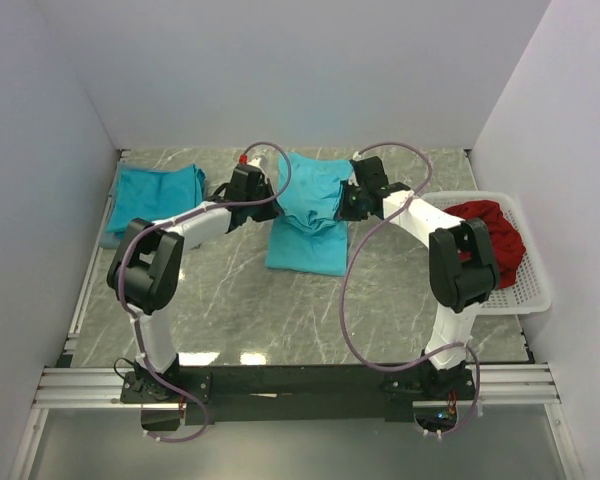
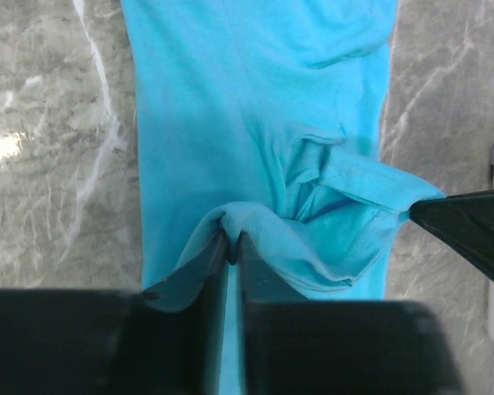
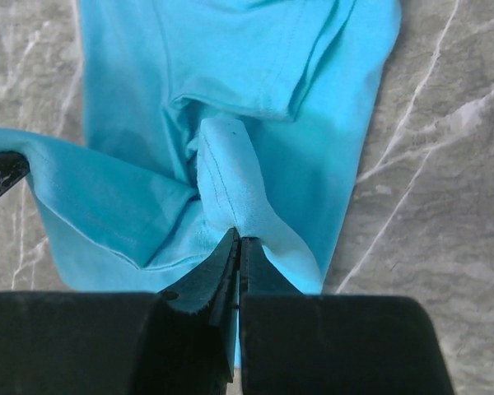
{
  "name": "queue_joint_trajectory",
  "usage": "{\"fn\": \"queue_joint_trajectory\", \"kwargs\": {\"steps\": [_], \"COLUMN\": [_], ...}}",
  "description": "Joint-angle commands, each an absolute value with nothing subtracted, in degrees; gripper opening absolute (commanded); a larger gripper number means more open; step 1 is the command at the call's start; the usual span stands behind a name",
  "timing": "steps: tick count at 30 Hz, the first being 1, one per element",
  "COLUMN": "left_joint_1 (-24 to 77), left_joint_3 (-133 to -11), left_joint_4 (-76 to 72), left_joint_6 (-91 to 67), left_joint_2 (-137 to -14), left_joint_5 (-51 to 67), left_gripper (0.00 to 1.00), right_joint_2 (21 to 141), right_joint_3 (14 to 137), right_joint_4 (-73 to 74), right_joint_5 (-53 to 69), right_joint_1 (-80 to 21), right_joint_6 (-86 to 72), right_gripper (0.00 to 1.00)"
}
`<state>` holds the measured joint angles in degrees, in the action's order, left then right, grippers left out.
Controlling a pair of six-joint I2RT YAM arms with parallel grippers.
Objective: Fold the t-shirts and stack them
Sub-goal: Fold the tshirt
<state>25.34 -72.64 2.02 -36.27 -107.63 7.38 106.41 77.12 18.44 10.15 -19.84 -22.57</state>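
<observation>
together the left claw and right claw each pinch the t-shirt bunched between them.

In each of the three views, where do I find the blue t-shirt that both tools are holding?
Top external: t-shirt in the centre of the table.
Left wrist: t-shirt fills the middle, pinched by the left tool at the bottom.
Right wrist: t-shirt fills the centre, pinched by the right tool at the bottom.
Shared landmark: the grey marbled table beside it.
</observation>
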Motion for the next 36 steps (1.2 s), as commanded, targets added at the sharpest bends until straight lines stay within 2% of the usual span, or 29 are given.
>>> {"fn": "queue_joint_trajectory", "kwargs": {"steps": [1, 2, 4, 5, 6, 7, 8, 12, 16, 24, 31, 36], "left_joint_1": [25.0, 24.8, 24.7, 24.6, 24.6, 24.5, 24.5, 24.5, 24.5, 24.5, 24.8, 25.1], "left_joint_3": [-76.0, -77.2, -78.8, -79.6, -79.5, -79.2, -78.6, -75.7, -71.9, -55.7, -43.3, -37.4], "left_joint_4": [2.3, 2.9, 6.4, 7.1, 7.1, 7.5, 7.6, 8.9, 11.2, 7.1, 0.5, -6.8], "left_joint_6": [-34.7, -34.7, -35.2, -34.6, -34.5, -34.3, -33.7, -33.0, -33.7, -38.8, -43.1, -44.6], "left_joint_2": [-109.5, -109.9, -110.9, -110.8, -110.4, -108.9, -107.9, -101.1, -94.2, -79.0, -74.6, -75.6], "left_joint_5": [9.4, 9.6, 8.1, 7.9, 7.7, 7.9, 7.7, 3.6, 1.9, 6.5, 14.5, 14.2], "left_gripper": [0.15, 0.31, 0.51, 0.65, 0.69, 0.78, 0.90, 0.97, 0.97, 0.99, 0.99, 1.00], "right_joint_2": [108.4, 108.9, 110.6, 111.0, 111.3, 111.0, 110.7, 105.0, 98.4, 84.0, 77.9, 78.5], "right_joint_3": [80.7, 81.4, 82.8, 84.4, 85.2, 85.6, 86.0, 82.5, 73.5, 58.1, 47.3, 43.3], "right_joint_4": [17.3, 17.5, 18.9, 19.6, 20.6, 21.1, 21.4, 19.8, 17.1, 12.7, 10.2, 8.3], "right_joint_5": [12.0, 12.0, 12.0, 12.0, 11.7, 11.4, 11.1, 11.0, 11.3, 14.0, 16.4, 16.2], "right_joint_1": [-18.7, -18.6, -18.1, -17.8, -17.9, -17.9, -17.8, -17.8, -17.9, -18.4, -20.8, -22.1], "right_joint_6": [-21.9, -22.0, -22.1, -21.9, -21.5, -21.4, -21.1, -20.7, -21.9, -24.5, -26.3, -27.9], "right_gripper": [0.00, 0.07, 0.27, 0.56, 0.67, 0.77, 0.80, 0.82, 0.83, 0.84, 0.84, 0.84]}}
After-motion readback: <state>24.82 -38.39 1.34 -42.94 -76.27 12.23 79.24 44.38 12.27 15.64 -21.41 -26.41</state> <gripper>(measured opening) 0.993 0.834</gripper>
